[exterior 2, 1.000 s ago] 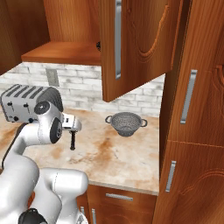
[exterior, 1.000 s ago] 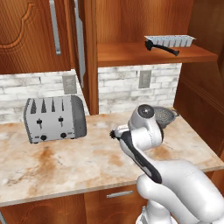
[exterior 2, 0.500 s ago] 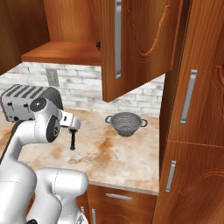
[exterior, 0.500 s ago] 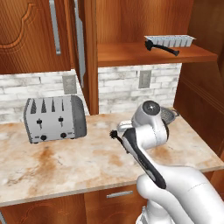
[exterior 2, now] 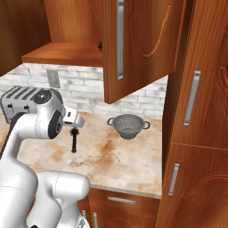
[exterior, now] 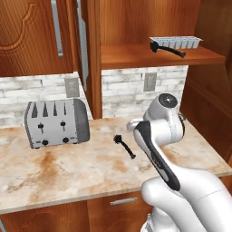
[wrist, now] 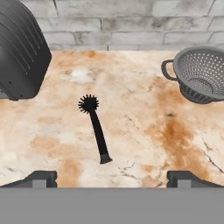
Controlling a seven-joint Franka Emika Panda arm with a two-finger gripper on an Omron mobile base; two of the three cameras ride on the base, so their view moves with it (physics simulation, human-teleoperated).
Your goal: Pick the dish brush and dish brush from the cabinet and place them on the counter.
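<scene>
Once released, dish brush (wrist: 96, 129) lies on counter (wrist: 144, 131), pincer (wrist: 111, 178) raised.

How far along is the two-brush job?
Done: one dish brush lies flat on the counter, between the toaster and the colander. In hand: nothing; the gripper is open above that brush, fingers apart and clear of it. Left: the second dish brush sits on the cabinet shelf by the ice-cube tray; it needs picking and placing.
</scene>
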